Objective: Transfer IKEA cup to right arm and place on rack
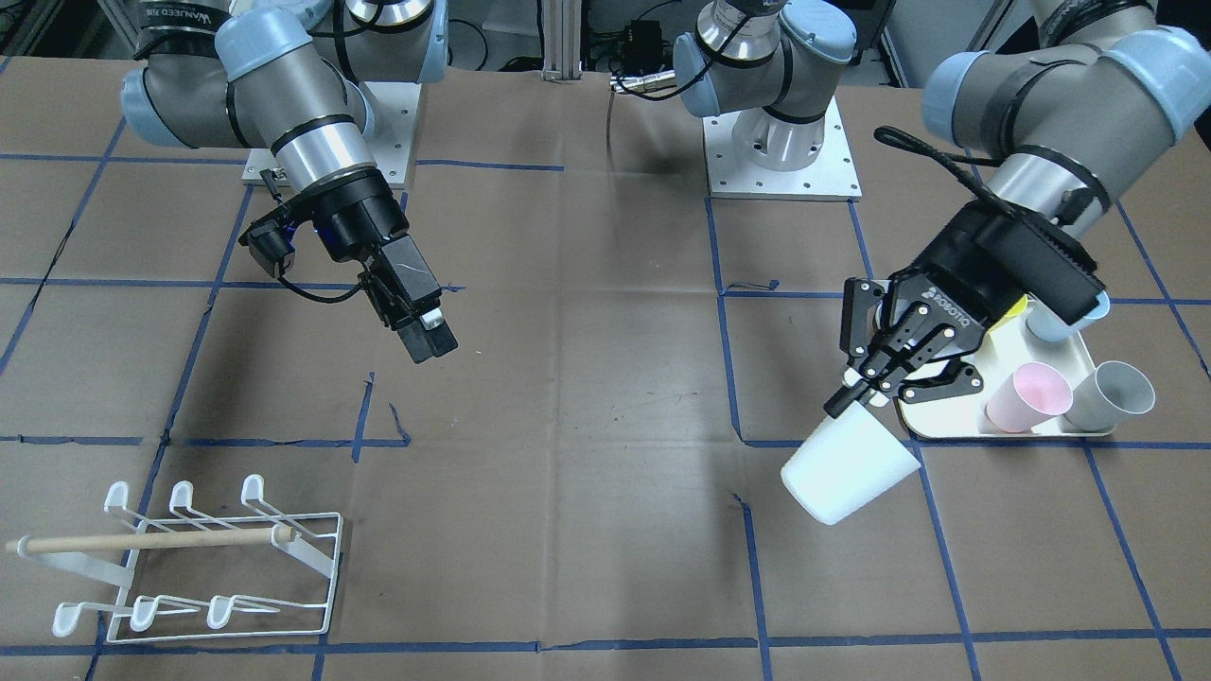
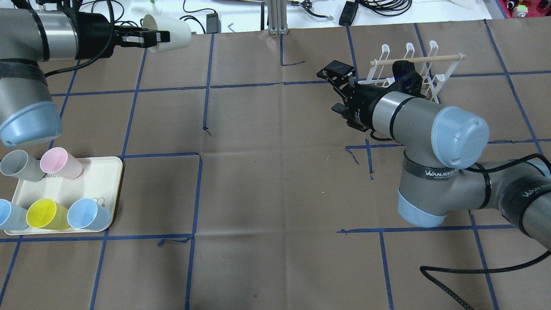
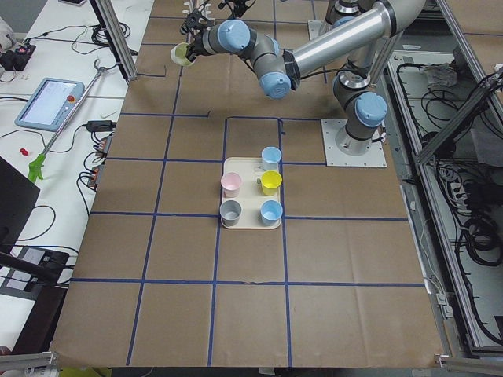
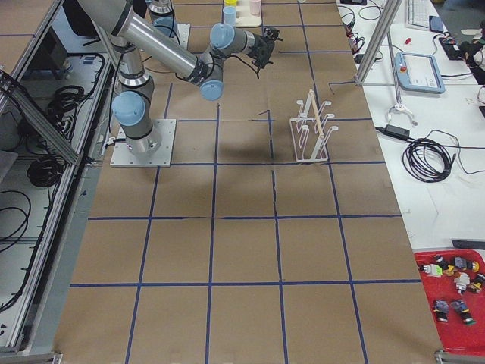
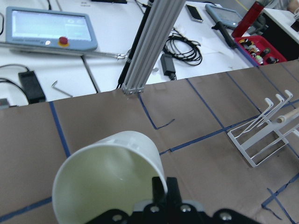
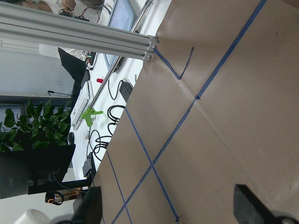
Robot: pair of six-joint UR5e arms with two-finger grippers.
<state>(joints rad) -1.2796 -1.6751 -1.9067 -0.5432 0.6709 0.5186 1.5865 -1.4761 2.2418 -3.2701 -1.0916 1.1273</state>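
The white IKEA cup [image 1: 849,465] hangs tilted above the table, its rim pinched by my left gripper [image 1: 856,397], which is shut on it. In the overhead view that cup [image 2: 170,31] is near the top edge of the picture, left of the middle. The left wrist view looks into the cup's [image 5: 107,182] open mouth. The right arm's gripper [image 1: 430,342] hovers over the table's other half, well away from the cup. Its two flat fingers stand apart in the right wrist view with only the table between them. The white wire rack [image 1: 189,558] with a wooden dowel lies beyond it, also visible from overhead [image 2: 413,64].
A cream tray [image 2: 105,172] near the left arm holds a pink cup [image 2: 60,162], a grey cup [image 2: 19,165], a yellow cup [image 2: 45,214] and two blue cups. Brown paper with blue tape lines covers the table. A black cable [image 2: 447,270] lies near the right arm's base.
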